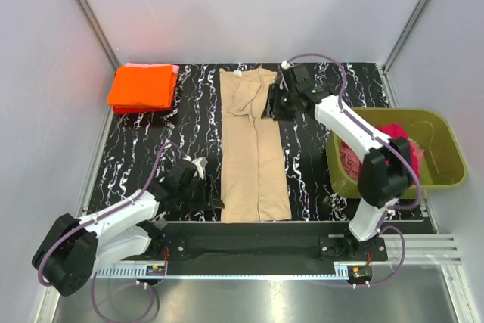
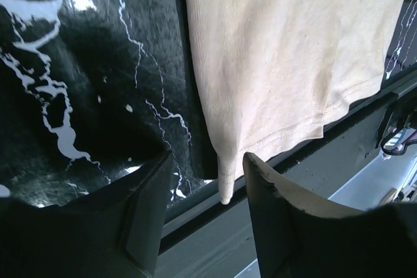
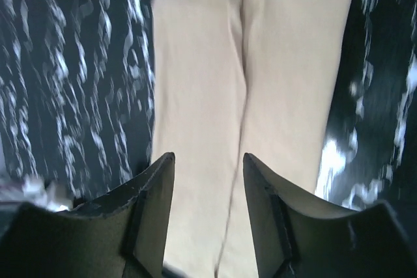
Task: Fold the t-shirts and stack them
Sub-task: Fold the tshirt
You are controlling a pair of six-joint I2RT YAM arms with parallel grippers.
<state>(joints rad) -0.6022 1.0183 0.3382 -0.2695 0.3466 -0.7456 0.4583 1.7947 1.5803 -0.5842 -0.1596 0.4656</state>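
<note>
Black marbled tabletop (image 1: 189, 122) fills the floor of a pale-walled booth, and the tan-beige t-shirt (image 1: 255, 149) lies flat in the middle of it, folded into a long narrow strip. Its long axis runs from the near edge of the table to the far edge, neckline end away from the arm bases and hem end toward them.

Left gripper (image 1: 204, 185) sits low by the near end of that strip. In its wrist view the two fingers (image 2: 146, 206) stand apart with nothing pinched. The hem corner of the tan-beige t-shirt (image 2: 280, 50) lies just ahead of the gap between the tips, and the rest of the cloth stretches ahead and to that gripper's right. Whether a fingertip touches the cloth cannot be told.

Right gripper (image 1: 274, 104) hangs over the far end of the strip, at its right edge. Its fingers (image 3: 153, 206) are likewise spread and hold nothing. The tan-beige t-shirt (image 3: 260, 63) lies directly beneath and ahead of them, with a lengthwise fold line running straight away from the gap.

Well off to the left of both grippers, in the far left corner, the bright orange t-shirt (image 1: 142, 87) lies folded square on top of the pale pink t-shirt (image 1: 175, 70), of which only an edge shows. Nearer the arm bases and to the right of the right gripper, the magenta-red t-shirt (image 1: 393, 138) lies crumpled in the olive-green tub (image 1: 446, 153).
</note>
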